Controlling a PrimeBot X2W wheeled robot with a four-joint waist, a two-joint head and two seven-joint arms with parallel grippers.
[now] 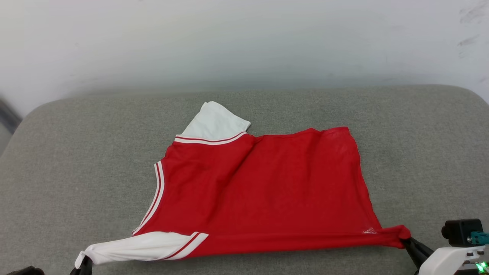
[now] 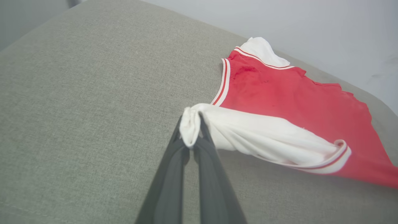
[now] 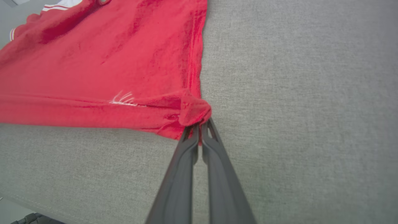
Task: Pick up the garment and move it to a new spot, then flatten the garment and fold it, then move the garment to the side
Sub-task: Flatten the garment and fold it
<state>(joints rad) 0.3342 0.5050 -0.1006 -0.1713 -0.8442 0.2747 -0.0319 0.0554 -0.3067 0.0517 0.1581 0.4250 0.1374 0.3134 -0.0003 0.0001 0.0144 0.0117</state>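
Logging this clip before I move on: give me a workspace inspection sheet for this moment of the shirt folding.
Surface: grey fabric cushion with rounded corners, carrying the shirt.
Job's things: red jersey T-shirt lying spread, its near edge stretched between the grippers; far white sleeve lies flat.
Clutter: nothing seen.
Grippers: left gripper shut on the tip of the near white sleeve; right gripper shut on the red hem corner.
Cables: nothing seen.
Surroundings: pale wall behind, with dark scuffs at upper right.
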